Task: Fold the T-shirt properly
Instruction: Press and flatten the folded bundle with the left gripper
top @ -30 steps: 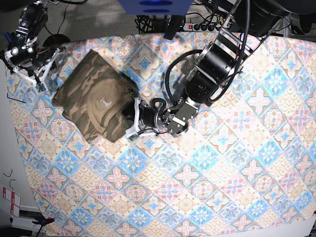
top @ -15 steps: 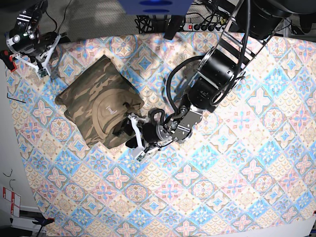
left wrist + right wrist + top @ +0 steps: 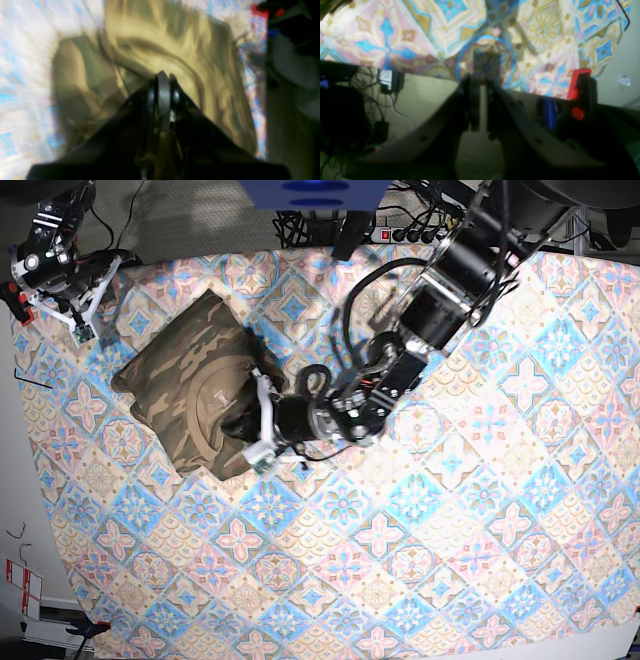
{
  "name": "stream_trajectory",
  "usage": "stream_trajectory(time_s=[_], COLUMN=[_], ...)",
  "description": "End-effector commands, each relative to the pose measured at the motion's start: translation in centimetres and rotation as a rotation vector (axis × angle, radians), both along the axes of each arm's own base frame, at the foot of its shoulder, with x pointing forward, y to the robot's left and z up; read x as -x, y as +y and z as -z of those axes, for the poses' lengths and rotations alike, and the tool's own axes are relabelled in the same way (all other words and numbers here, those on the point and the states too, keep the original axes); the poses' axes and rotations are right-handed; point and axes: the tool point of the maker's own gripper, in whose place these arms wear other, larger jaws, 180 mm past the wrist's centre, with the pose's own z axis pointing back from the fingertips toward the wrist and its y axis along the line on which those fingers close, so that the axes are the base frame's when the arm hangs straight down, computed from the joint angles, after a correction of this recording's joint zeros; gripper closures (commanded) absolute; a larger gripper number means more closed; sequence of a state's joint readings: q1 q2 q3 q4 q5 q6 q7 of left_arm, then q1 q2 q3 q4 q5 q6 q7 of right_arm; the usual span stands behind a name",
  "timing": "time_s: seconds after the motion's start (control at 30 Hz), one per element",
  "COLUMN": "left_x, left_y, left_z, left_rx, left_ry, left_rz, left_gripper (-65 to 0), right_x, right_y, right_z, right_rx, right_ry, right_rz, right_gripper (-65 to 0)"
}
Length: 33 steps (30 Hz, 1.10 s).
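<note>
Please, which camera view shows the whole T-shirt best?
The base view shows it best: nearly all of the T-shirt lies in sight there, with the left hand over one part. The left wrist view shows a blurred close-up of the camouflage cloth, partly covered by the hand. The right wrist view has only a small dark piece in its upper left corner.

From here, the robot's long arm (image 3: 424, 354) looks mostly black, with pale silvery-white parts near its end and dark cables looping along it in wide, thin curves.
</note>
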<state>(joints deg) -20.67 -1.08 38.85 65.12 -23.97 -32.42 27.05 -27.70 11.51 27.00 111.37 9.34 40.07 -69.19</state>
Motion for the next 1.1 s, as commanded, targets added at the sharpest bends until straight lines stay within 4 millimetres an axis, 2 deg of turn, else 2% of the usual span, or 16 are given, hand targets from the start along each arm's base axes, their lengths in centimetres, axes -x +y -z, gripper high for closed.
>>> stream_trajectory(time_s=[0.0, 0.1, 0.17, 0.4, 0.43, 0.5, 0.63, 0.73, 0.83, 0.93, 1.07], left_x=[-1.7, -2.7, -2.0, 6.8, 7.8, 8.6, 8.4, 7.8, 7.2, 7.2, 5.8], left_y=[0.7, 3.2, 3.9, 2.3, 1.9, 2.0, 2.3, 3.3, 4.0, 2.6, 0.7], left_z=[-2.2, -3.1, -2.5, 2.2, 2.6, 3.2, 3.6, 5.8, 9.4, 11.2, 11.8], left_rx=[0.017, -0.067, -0.161, -0.513, -0.554, -0.618, -0.682, -0.772, -0.894, -0.871, -0.801], left_ry=[-0.064, -0.118, -0.111, -0.051, -0.04, -0.03, -0.046, -0.027, 0.017, 0.016, 0.026], left_rz=[-0.047, -0.111, -0.092, 0.239, 0.277, 0.307, 0.305, 0.293, 0.317, 0.339, 0.307], left_gripper=[0.0, 0.0, 0.0, 0.0, 0.0, 0.0, 0.0, 0.0, 0.0, 0.0, 0.0], right_x=[-0.9, -0.9, -0.9, -1.5, -1.5, -1.6, -1.6, -1.6, -1.5, -1.5, -1.4], right_y=[-0.5, -0.4, -0.4, -0.4, -0.4, -0.4, -0.4, -0.4, -0.5, -0.6, -0.6], right_z=[-0.8, -0.7, -0.7, -0.9, -0.9, -0.9, -0.9, -0.9, -0.9, -0.9, -0.9], right_rx=[0.017, 0.015, 0.015, 0.014, 0.014, 0.015, 0.015, 0.015, 0.016, 0.017, 0.017], right_ry=[-0.032, -0.031, -0.031, -0.044, -0.044, -0.045, -0.045, -0.045, -0.046, -0.046, -0.043], right_rz=[-0.008, -0.01, -0.01, -0.01, -0.01, -0.01, -0.01, -0.01, -0.007, -0.006, -0.006], right_gripper=[-2.9, -2.9, -2.9, -2.9, -2.9, -2.9, -2.9, -2.9, -2.9, -2.9, -2.9])
